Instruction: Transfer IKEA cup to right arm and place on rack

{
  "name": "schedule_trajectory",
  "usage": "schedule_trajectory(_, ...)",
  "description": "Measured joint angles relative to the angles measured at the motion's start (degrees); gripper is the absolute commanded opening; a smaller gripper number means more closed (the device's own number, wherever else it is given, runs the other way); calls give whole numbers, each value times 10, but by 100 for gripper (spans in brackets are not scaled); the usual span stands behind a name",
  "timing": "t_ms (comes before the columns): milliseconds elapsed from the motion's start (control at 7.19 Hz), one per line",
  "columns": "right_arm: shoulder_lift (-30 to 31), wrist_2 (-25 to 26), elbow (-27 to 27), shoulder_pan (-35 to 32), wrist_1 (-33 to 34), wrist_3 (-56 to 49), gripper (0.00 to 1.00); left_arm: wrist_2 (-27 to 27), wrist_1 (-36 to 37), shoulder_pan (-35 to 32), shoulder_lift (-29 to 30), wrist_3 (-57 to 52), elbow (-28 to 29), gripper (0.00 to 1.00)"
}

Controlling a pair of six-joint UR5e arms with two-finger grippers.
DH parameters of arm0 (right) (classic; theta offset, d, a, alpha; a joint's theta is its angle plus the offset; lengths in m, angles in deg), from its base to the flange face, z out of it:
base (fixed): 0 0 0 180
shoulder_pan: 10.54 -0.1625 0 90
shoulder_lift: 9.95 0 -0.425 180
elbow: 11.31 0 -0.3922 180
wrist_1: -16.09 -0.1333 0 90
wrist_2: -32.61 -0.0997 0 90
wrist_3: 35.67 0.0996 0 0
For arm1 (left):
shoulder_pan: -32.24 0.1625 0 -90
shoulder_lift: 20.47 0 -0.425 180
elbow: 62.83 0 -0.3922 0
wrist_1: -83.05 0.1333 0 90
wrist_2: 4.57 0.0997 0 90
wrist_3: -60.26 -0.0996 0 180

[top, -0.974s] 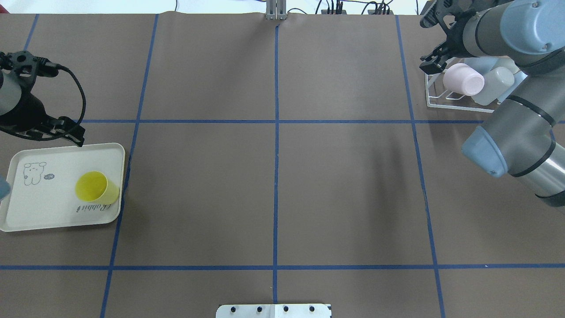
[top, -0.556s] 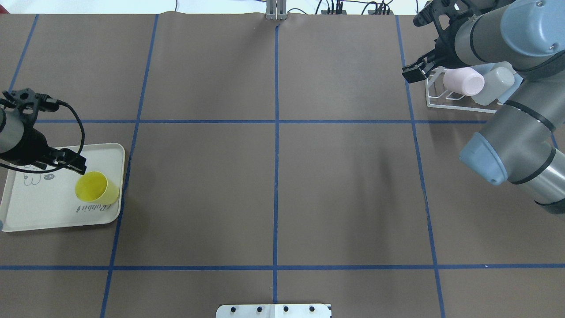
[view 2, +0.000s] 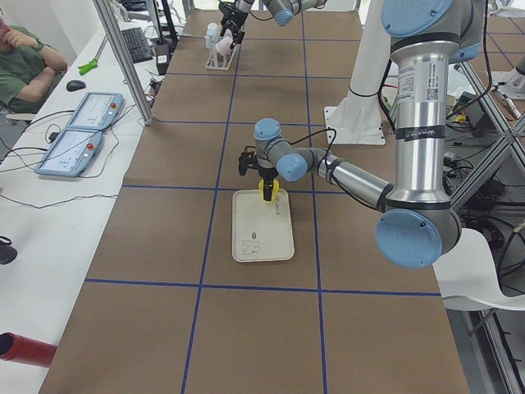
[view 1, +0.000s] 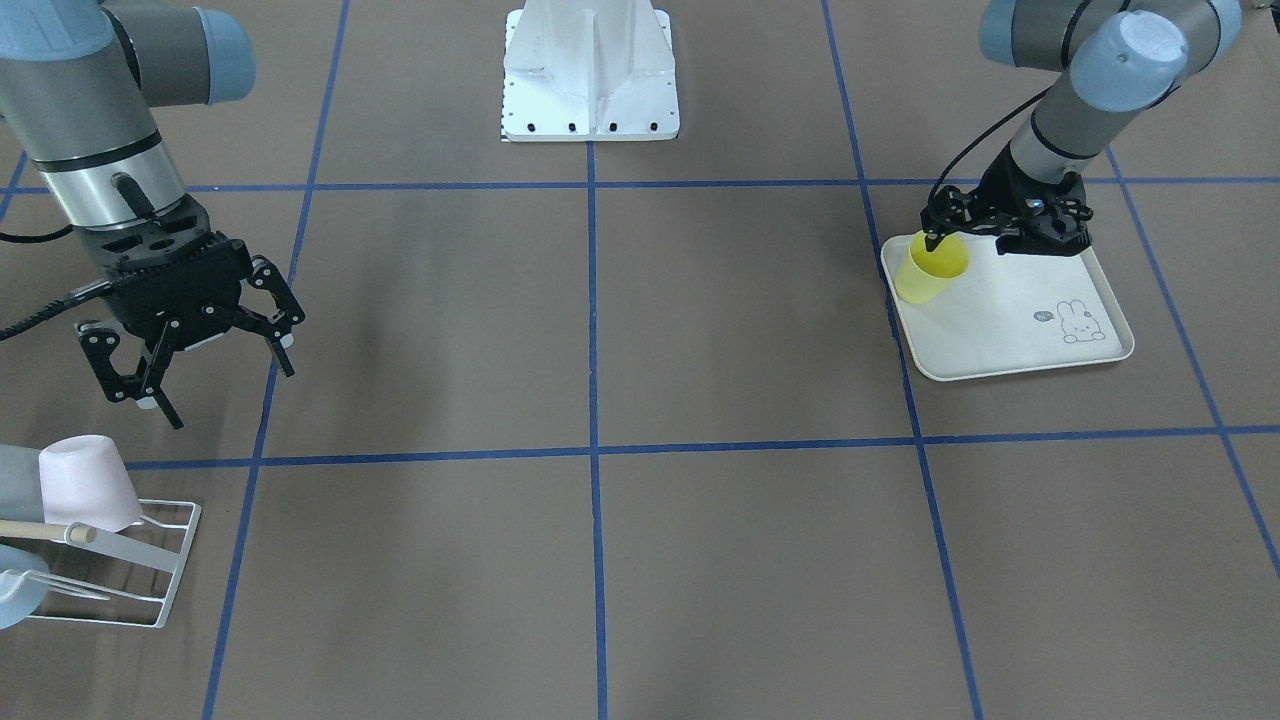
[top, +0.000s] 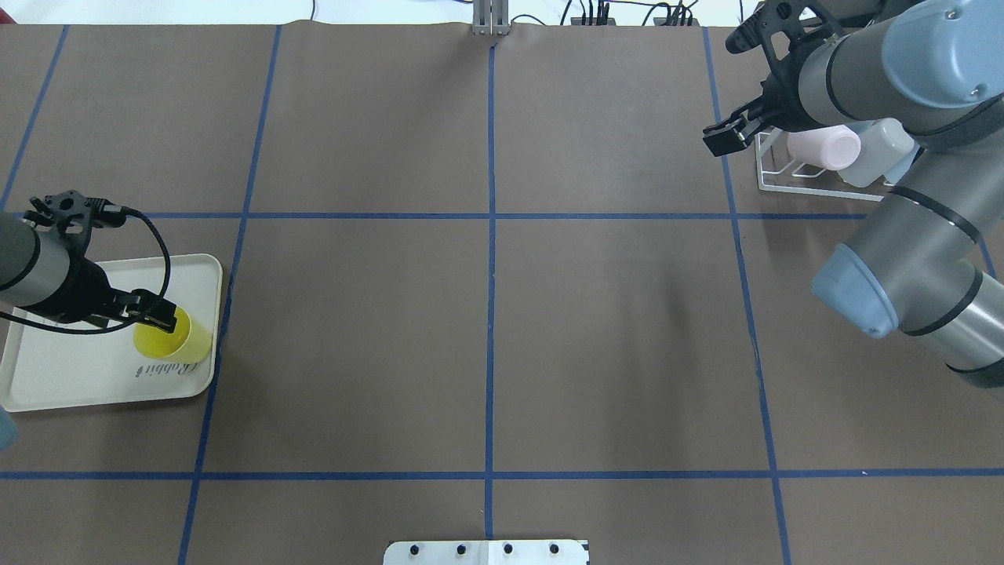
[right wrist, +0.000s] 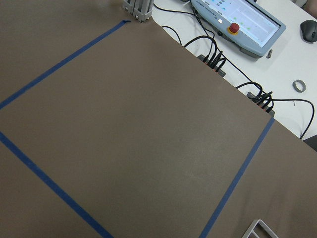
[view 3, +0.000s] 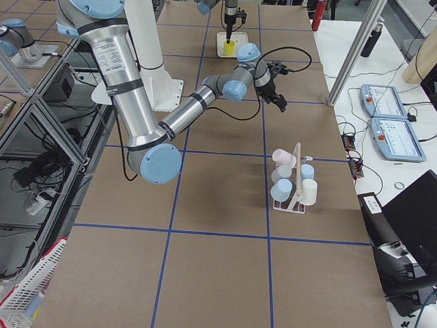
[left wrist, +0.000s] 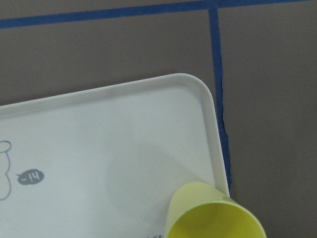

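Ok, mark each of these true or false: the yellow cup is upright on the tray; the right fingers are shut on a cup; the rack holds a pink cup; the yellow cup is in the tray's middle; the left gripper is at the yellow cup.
1. The yellow cup stands upright on the tray. True.
2. The right gripper has its fingers shut on a cup. False: the fingers are spread and hold nothing, hanging over the table near the rack.
3. The rack holds a pink cup. True.
4. The yellow cup sits in the tray's middle. False: it is by a corner of the tray, close to the rim.
5. The left gripper is at the yellow cup's rim. True.
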Motion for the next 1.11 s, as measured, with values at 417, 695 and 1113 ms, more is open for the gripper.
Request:
schedule_trajectory(417, 0, 0, 0, 5, 0, 0, 99, -4, -2, 1, -2, 5, 4, 9)
schedule_trajectory(695, 0, 0, 0, 8, -1, 1, 99, -7, -3, 2, -2, 5, 3, 0)
schedule_trajectory(1113, 0, 1, 0, 12, -4, 2, 100, -21, 2, -1, -3, 5, -15, 0)
